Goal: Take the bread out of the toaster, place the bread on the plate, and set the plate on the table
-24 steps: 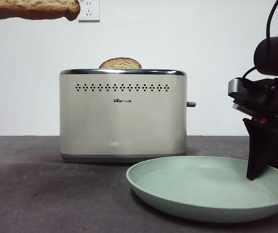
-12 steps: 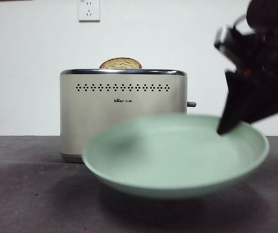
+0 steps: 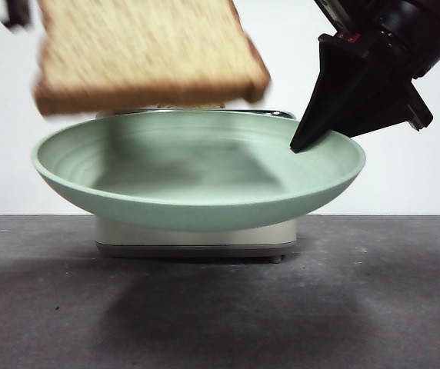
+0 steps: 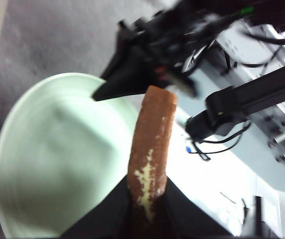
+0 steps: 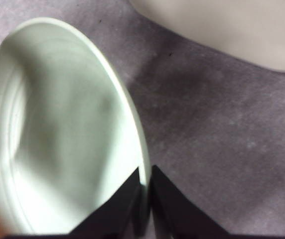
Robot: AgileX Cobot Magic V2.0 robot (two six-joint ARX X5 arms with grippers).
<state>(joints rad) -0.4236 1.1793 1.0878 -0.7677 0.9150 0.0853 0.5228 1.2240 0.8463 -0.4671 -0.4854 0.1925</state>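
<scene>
My right gripper (image 3: 301, 142) is shut on the right rim of the mint-green plate (image 3: 197, 204) and holds it in the air in front of the toaster (image 3: 197, 233). Its jaws pinch the rim in the right wrist view (image 5: 145, 189). My left gripper (image 4: 145, 199) is shut on the bread (image 3: 147, 50), a tan slice with brown crust. The bread hangs tilted just above the plate's left half, not touching it. The left wrist view shows the bread (image 4: 151, 144) edge-on over the plate (image 4: 58, 159). The plate hides most of the toaster.
The dark grey table (image 3: 51, 307) lies below the raised plate, which casts a shadow on it. The cream toaster body (image 5: 222, 25) stands just beyond the plate (image 5: 58, 129). A white wall is behind.
The right gripper has lifted the plate off the table and carried it up and left, in front of the toaster. The bread has come down from the top left to just over the plate.
</scene>
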